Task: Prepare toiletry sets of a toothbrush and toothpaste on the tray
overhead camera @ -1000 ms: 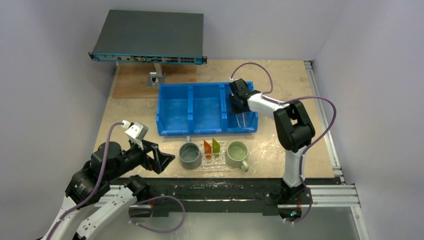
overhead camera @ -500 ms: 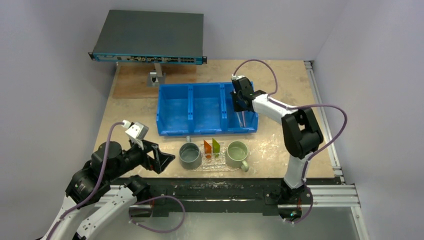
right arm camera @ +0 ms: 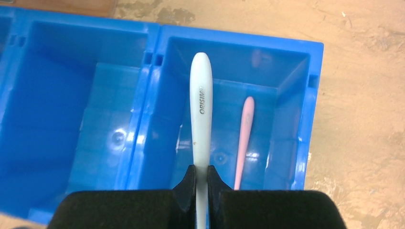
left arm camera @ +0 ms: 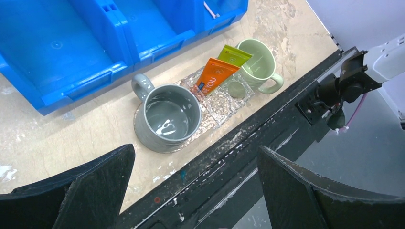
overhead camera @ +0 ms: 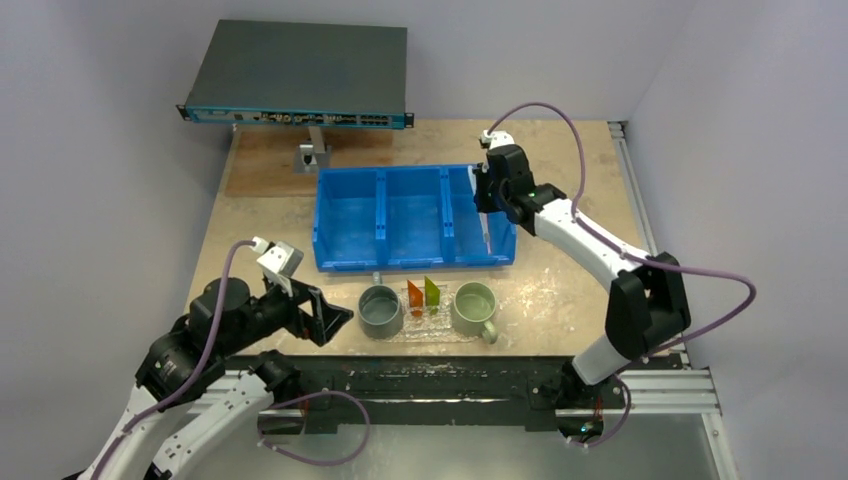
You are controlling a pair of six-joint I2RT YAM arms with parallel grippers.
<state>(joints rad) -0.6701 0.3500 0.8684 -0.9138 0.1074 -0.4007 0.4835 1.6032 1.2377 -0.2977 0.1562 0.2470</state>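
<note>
My right gripper (right arm camera: 201, 174) is shut on a pale white toothbrush (right arm camera: 200, 109), held above the right compartment of the blue bin (right arm camera: 95, 119). A pink toothbrush (right arm camera: 243, 138) lies on that compartment's floor. The clear pebbled tray (left arm camera: 217, 105) sits at the table's near edge, with an orange tube (left arm camera: 213, 78) and a green tube (left arm camera: 234, 54) standing on it between two mugs. My left gripper (left arm camera: 196, 191) stands open and empty over the table's front rail, left of the tray. In the top view the right gripper (overhead camera: 492, 195) hovers at the bin's right end.
A grey mug (left arm camera: 169, 117) and a pale-green mug (left arm camera: 255, 59) stand on the tray's two ends. The blue bin (overhead camera: 350, 215) lies just behind the tray. A network switch (overhead camera: 300, 70) on a stand sits at the back left.
My right gripper has closed on the white toothbrush and lifted it above the bin's end. The left arm has barely moved.
</note>
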